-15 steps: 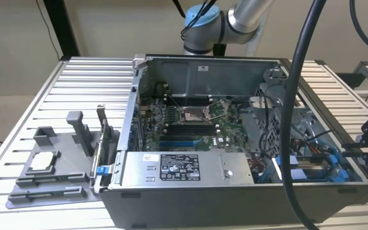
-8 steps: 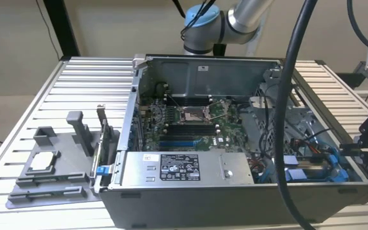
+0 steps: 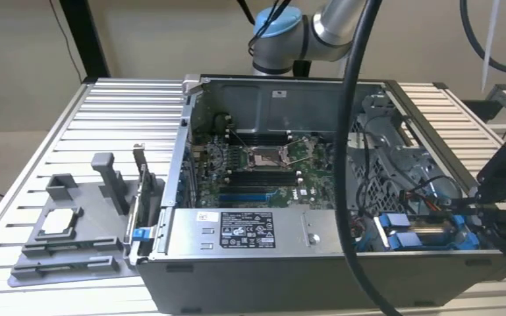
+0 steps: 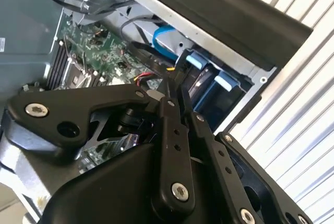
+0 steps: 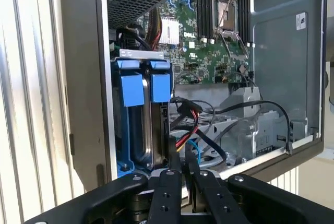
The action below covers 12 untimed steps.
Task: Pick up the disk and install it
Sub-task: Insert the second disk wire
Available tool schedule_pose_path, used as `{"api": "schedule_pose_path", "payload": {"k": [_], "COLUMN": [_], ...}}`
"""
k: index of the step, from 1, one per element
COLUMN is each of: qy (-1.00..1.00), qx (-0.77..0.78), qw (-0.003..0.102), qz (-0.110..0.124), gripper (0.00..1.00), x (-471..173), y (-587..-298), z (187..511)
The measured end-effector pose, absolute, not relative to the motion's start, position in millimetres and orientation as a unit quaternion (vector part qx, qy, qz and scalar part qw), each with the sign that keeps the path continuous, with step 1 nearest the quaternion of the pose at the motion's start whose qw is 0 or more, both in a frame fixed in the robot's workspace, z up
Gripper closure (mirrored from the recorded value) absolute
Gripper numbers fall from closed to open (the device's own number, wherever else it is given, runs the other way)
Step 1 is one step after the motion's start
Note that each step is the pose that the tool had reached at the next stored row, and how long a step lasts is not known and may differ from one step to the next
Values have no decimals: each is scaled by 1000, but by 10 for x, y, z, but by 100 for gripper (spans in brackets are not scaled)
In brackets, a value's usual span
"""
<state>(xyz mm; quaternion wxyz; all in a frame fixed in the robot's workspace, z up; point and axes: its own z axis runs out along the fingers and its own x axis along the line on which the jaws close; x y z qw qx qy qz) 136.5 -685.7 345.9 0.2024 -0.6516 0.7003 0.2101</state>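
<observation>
First wrist view: the black gripper [image 5: 180,164], fingers pressed together on nothing, hangs beside the open grey computer case [image 5: 86,78], where the silver disk in its blue plastic carrier [image 5: 156,112] stands seated upright in the bay, apparently installed.

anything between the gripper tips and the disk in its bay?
Nothing solid: in the first wrist view the gripper sits right beside the disk. Red and black cables run on its other side.
</observation>
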Motion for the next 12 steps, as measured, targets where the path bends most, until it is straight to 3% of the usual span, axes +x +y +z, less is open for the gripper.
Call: {"api": "schedule_pose_path", "payload": {"k": [7, 12], "qy": [708, 710], "qx": [-659, -661], "qw": [178, 168], "qz": [184, 172], "gripper": [100, 100], "x": [1184, 1080], "y": [-6857, -6832], "z": [3458, 3473]}}
